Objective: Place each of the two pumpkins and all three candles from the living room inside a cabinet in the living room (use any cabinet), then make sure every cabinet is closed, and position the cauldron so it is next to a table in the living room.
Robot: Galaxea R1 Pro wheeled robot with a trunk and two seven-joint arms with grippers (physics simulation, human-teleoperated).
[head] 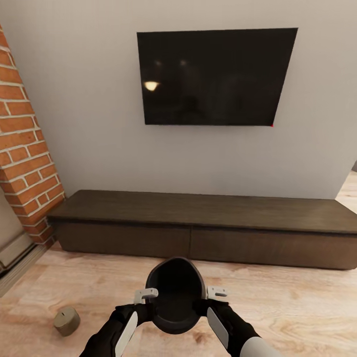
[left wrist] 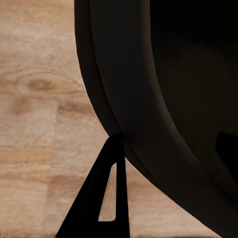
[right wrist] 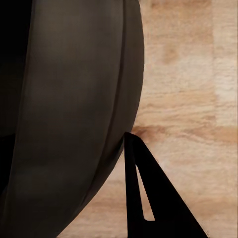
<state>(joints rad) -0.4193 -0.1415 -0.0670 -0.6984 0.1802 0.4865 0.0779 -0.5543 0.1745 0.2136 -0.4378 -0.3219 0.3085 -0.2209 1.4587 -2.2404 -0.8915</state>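
Black cauldron (head: pixel 174 295) hangs clamped between my left claw (head: pixel 145 296) and right claw (head: pixel 217 292), each pinching its rim. Ahead, the cabinet (head: pixel 198 228) looks shut. One candle (head: pixel 67 320) lies outside my left claw, still unstowed.

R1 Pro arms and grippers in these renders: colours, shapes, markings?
Both arms are matte black with white oval side panels. The left gripper and right gripper have light grey blocky bodies. In the wrist views, the fingers are black, triangular, with a slotted cutout. No cables or markings visible.
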